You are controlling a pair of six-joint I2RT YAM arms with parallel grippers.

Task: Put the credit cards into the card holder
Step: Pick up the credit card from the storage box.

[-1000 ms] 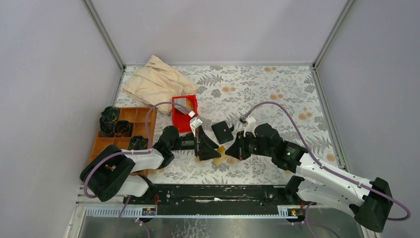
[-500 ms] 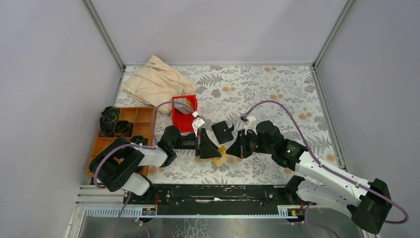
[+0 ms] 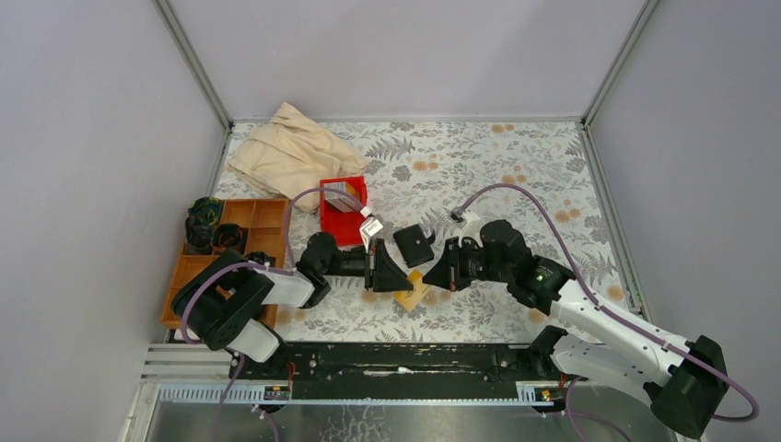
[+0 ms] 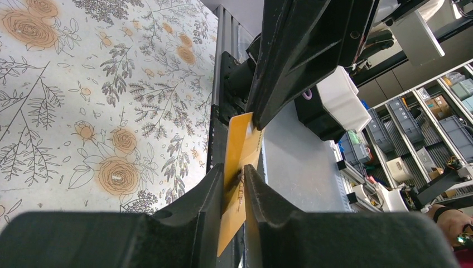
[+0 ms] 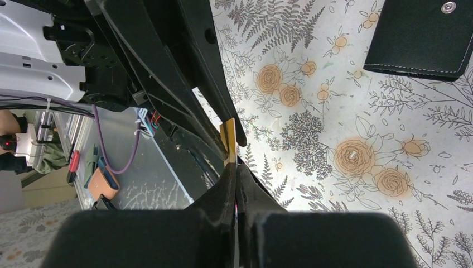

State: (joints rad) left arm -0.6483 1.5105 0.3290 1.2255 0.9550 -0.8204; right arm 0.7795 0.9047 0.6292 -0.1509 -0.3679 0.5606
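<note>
A tan credit card (image 3: 412,291) hangs on edge well above the table, between the two arms. My right gripper (image 3: 429,281) is shut on the card's right end (image 5: 227,139); in its own view the right gripper (image 5: 235,167) shows its jaws pressed together. My left gripper (image 4: 234,176) straddles the card's other end (image 4: 242,145) with narrow jaws and a thin dark gap beside the card. Seen from above, the left gripper (image 3: 402,284) faces the right one. The black card holder (image 3: 414,245) lies shut on the table just behind them, its snap (image 5: 448,7) showing.
A red bin (image 3: 339,230) holding more cards (image 3: 343,195) stands left of the card holder. A brown compartment tray (image 3: 267,214) with dark items is at the far left. A beige cloth (image 3: 290,152) lies at the back left.
The left gripper's jaws have narrowed around the tan card's end. The left arm's elbow has swung right. The right gripper has kept its hold, and the card has barely moved.
</note>
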